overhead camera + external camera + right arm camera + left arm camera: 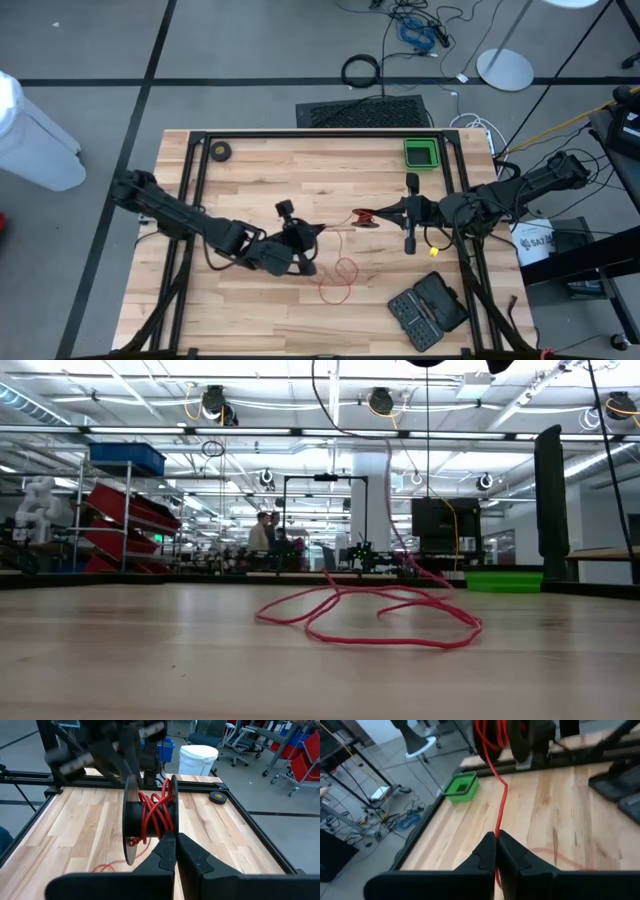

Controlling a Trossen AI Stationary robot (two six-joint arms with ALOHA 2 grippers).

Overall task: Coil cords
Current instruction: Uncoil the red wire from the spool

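Observation:
The red cord (340, 272) lies in loose loops on the wooden table (250, 190), and the low view shows these loops (370, 615) with one strand rising from them. From the loops the cord climbs to my left gripper (318, 232), which is shut on it above mid-table. It then runs on to the small black reel (367, 216). The reel (150, 815) has red turns wound between its two discs. My right gripper (385, 213) is shut on the reel, holding it above the table. My left gripper pinches one strand of the red cord (499, 831) between its two fingertips, slanting slightly down toward the table's right. Beyond the fingers the cord runs almost straight, with one kink, to the reel (492, 735); behind them it drops slack to the loops. My right gripper holds the reel by the rim of one disc (172, 831), pinched at the tips of its two fingers. The fingers come nearly level from the table's right. The reel is lifted clear of the table, its discs standing on edge.
A green bin (421, 153) stands at the far right. A black tool case (428, 310) lies near the front right edge, with a small yellow piece (433, 251) beside the right arm. A black tape roll (220, 151) sits at the far left.

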